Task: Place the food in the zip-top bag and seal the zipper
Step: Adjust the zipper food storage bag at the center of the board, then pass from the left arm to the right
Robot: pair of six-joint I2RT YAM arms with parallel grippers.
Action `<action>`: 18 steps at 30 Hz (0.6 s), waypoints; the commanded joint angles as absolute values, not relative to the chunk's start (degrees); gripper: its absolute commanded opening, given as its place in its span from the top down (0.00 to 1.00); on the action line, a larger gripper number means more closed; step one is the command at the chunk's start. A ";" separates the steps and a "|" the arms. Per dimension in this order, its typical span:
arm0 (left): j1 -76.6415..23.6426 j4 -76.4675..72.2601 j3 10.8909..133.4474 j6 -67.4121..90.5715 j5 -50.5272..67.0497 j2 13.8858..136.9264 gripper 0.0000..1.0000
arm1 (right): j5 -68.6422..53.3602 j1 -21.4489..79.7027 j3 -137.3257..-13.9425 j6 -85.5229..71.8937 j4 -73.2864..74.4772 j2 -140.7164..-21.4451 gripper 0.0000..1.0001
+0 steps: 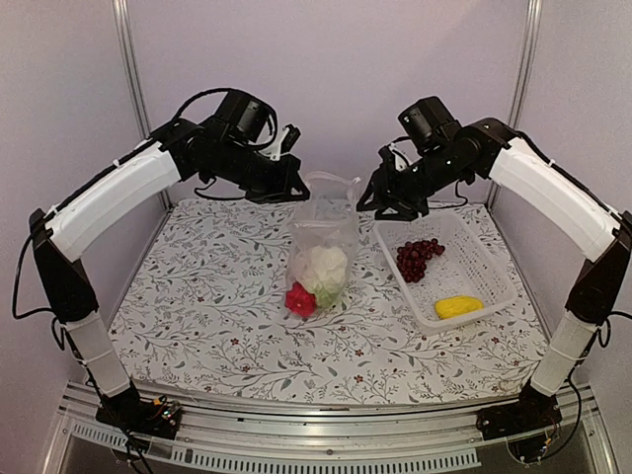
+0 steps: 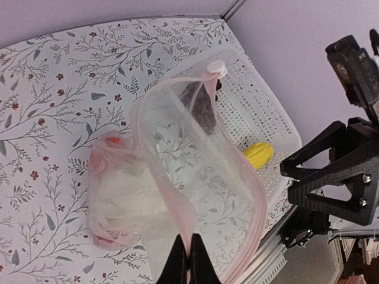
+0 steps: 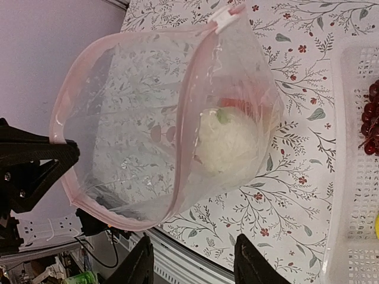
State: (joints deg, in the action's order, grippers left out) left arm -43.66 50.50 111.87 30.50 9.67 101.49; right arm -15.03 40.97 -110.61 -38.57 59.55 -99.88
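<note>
The tabletop (image 1: 197, 306) wears a white cloth printed with grey leafy sprigs and small red flowers. A clear crinkly plastic zip-top bag (image 1: 326, 232) rests its lower end near the middle. A white plastic mesh basket (image 1: 474, 262) sits just right of it.

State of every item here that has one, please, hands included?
zip-top bag: held upright, mouth open, unsealed
cauliflower: inside bag
red pepper: inside bag
grape bunch: in basket
yellow piece: in basket
left hand: shut on bag rim
right hand: open, empty
</note>
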 commanded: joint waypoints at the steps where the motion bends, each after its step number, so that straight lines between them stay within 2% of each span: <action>1: -44.35 51.31 108.69 30.34 10.25 104.55 1.00 | -17.41 40.28 -109.31 -37.16 60.13 -101.83 0.53; 7: -45.08 47.59 106.00 31.09 8.86 102.21 1.00 | -16.74 40.40 -108.51 -37.79 57.29 -102.61 0.48; 15: -45.02 47.92 109.66 30.85 9.58 101.57 1.00 | -16.97 40.52 -126.37 -36.09 61.79 -112.31 0.38; 18: -45.15 48.11 111.77 31.07 10.07 101.51 1.00 | -15.78 40.51 -127.06 -36.11 63.50 -114.59 0.39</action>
